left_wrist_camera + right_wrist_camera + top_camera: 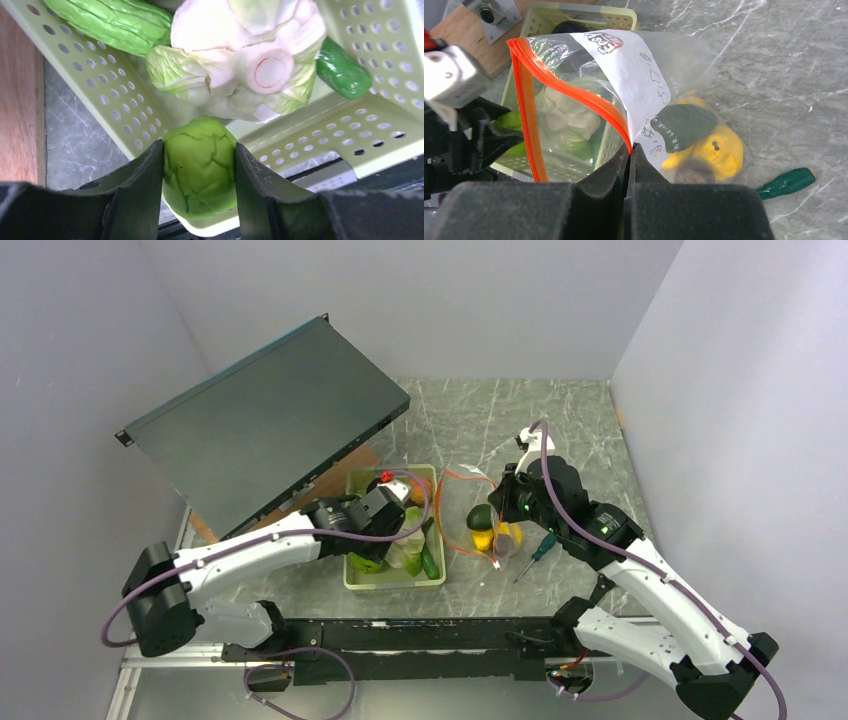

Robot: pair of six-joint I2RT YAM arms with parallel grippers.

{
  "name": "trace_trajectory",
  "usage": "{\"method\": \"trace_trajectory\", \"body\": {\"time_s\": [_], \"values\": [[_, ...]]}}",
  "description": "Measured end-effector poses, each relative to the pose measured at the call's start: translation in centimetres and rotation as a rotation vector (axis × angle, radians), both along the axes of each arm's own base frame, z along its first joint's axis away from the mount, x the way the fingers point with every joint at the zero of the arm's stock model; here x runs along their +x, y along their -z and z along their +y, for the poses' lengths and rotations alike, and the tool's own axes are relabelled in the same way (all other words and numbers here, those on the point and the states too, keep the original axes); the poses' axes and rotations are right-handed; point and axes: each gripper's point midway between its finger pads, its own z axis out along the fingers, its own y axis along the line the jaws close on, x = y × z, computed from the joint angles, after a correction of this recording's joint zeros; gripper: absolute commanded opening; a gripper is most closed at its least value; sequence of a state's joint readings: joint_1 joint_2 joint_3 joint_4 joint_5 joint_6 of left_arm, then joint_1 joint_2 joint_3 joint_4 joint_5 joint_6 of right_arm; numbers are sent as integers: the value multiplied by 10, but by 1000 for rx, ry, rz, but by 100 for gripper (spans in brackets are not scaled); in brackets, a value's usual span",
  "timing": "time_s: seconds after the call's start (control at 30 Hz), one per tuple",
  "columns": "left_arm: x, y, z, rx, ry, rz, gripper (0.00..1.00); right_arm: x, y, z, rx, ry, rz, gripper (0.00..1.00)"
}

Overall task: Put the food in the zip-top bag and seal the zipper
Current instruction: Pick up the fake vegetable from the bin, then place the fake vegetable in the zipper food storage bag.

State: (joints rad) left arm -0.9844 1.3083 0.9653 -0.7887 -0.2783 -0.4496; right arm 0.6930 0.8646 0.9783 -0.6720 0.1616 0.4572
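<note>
Two arms are engaged on the worktop. The left arm reaches into the pale green tray. Its jaws are closed on a round green toy vegetable, one finger flat against each side, at the tray's near corner just inside the perforated wall. Whether that toy touches the tray floor cannot be told. Beyond it in the tray lie a pale cabbage toy, a ridged green gourd toy along the left wall, and a dark green toy towards the right wall.

The right arm has its jaws pinched fully together on the upper edge of the clear bag, at the orange zipper strip. The strip forms an open loop, so the mouth stands open facing the tray. The bag sits just beside the tray's right wall, its white label uppermost. Inside it are a yellow toy fruit and a dark green piece.

A green-handled screwdriver lies just right of the bag. A dark metal panel leans tilted over a wooden board, its lower edge near the tray's far left corner. Grey worktop runs from the bag to the back and right walls.
</note>
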Motion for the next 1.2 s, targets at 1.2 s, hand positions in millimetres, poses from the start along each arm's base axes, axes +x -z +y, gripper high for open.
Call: {"method": "trace_trajectory", "body": {"time_s": [1.2], "values": [[-10,-211,-137,-997,332,-251,9,-9,-19,17,85,-105,-41,0]]}}
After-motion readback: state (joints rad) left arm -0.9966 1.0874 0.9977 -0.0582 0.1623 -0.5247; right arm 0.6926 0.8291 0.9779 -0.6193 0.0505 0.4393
